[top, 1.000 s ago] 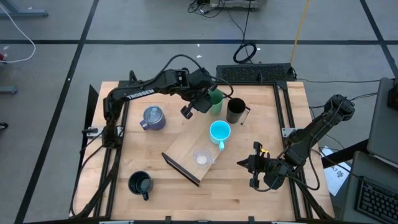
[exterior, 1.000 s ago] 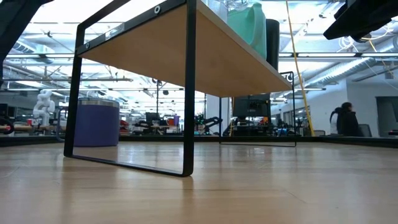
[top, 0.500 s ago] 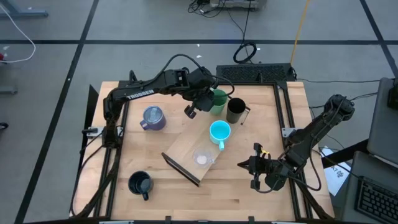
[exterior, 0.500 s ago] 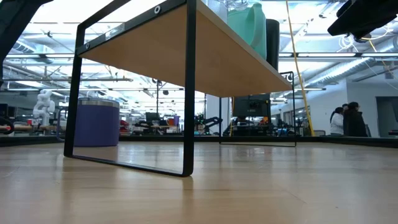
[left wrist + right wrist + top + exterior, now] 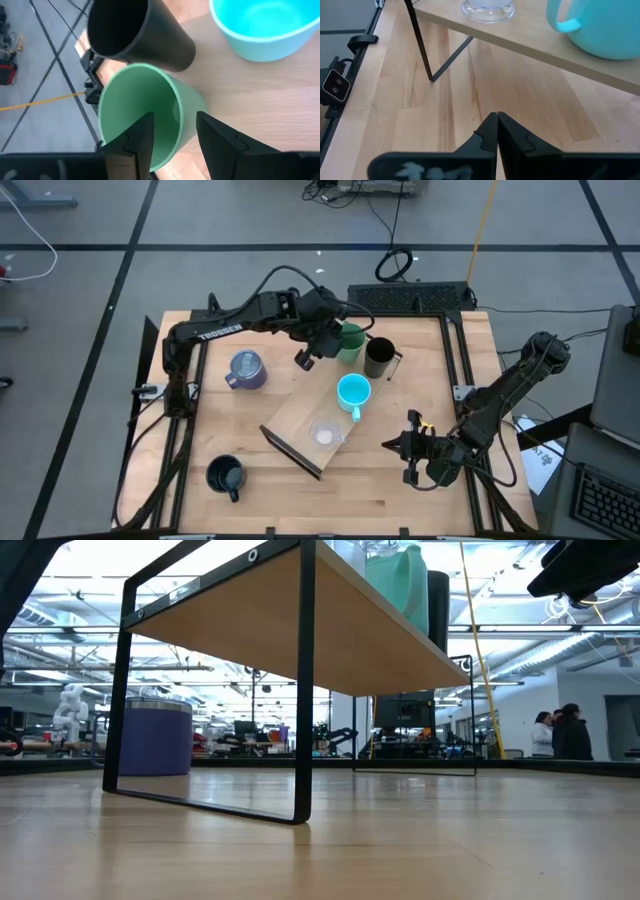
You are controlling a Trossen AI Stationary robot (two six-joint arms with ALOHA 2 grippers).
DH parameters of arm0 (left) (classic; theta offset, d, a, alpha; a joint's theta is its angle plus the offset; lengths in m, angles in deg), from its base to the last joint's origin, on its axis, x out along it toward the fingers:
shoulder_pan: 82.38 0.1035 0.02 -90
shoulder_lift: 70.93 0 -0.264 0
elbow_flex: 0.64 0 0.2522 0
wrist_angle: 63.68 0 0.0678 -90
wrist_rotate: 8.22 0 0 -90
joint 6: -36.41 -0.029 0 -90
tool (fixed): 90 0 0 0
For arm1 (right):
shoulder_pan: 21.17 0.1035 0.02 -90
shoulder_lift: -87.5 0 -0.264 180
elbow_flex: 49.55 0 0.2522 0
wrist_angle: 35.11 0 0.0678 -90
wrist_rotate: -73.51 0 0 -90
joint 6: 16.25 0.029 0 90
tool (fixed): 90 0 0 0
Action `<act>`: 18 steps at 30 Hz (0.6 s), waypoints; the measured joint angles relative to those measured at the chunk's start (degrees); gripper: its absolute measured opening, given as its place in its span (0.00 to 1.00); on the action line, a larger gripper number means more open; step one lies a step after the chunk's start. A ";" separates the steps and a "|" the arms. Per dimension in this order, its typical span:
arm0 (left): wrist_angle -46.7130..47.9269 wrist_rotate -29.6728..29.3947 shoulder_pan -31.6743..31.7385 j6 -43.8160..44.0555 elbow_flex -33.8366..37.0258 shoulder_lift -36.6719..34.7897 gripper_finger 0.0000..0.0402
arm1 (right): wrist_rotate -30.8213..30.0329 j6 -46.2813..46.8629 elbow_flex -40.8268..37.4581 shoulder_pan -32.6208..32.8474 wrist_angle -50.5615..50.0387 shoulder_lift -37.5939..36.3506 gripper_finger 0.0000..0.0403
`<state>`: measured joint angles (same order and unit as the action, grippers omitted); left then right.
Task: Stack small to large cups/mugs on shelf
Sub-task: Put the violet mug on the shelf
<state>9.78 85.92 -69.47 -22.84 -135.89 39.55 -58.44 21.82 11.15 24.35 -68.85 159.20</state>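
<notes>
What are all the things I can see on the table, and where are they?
shelf: one, light wood with black ends, mid-table
tiny clear cup: one, see-through, on the shelf
cyan mug: one, light blue, on the shelf
green cup: one, green, at the shelf's far end
tall black mug: one, black, beside the green cup
purple mug: one, shiny purple, left side
squat black mug: one, black, front left
left pincer: one, dark, open, one finger inside the green cup's rim
right pincer: one, dark, shut, front right
</notes>
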 joint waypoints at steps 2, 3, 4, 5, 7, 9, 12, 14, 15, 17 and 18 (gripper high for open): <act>0.40 -0.07 -0.37 0.51 0.00 -0.99 0.37 | 0.00 -0.39 0.00 0.00 0.00 0.00 0.00; 0.34 -0.08 -0.73 0.97 0.00 -1.20 0.37 | -0.01 -0.39 0.00 -0.02 -0.03 0.00 0.00; 0.04 -0.07 -1.07 1.18 -0.02 -1.38 0.37 | -0.02 -0.39 0.00 -0.02 0.01 0.00 0.00; 0.16 -0.07 -1.34 1.34 -0.02 -1.92 0.37 | 0.00 -0.39 0.00 -0.02 0.02 0.00 0.00; 0.60 -0.09 -1.93 2.15 0.00 -2.75 0.37 | -0.03 -0.19 0.00 -0.02 0.01 -0.01 0.00; 0.04 -0.07 -2.50 3.17 -0.02 -3.84 0.37 | -0.10 0.09 0.00 -0.02 0.06 -0.02 0.00; 0.45 0.03 -3.21 6.10 0.00 -5.48 0.37 | -0.33 0.10 0.00 -0.02 0.85 -0.04 0.00; 1.80 0.13 -3.59 8.44 -0.02 -6.85 0.37 | -0.47 -0.01 -0.02 -0.02 0.94 -0.02 0.00; 2.35 0.10 -3.82 9.84 -0.01 -7.46 0.37 | -1.00 -0.31 0.00 -0.02 1.41 -0.02 0.00; 3.57 -0.16 -4.25 12.55 -0.02 -8.93 0.37 | -1.66 -1.05 0.00 -0.02 1.79 -0.02 0.00; 5.14 -0.17 -4.45 13.72 0.00 -9.81 0.37 | -1.75 -1.30 0.00 -0.02 2.04 -0.02 0.00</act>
<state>14.92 85.75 -73.93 -9.12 -135.89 29.74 -60.19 20.52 11.15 24.33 -66.81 159.18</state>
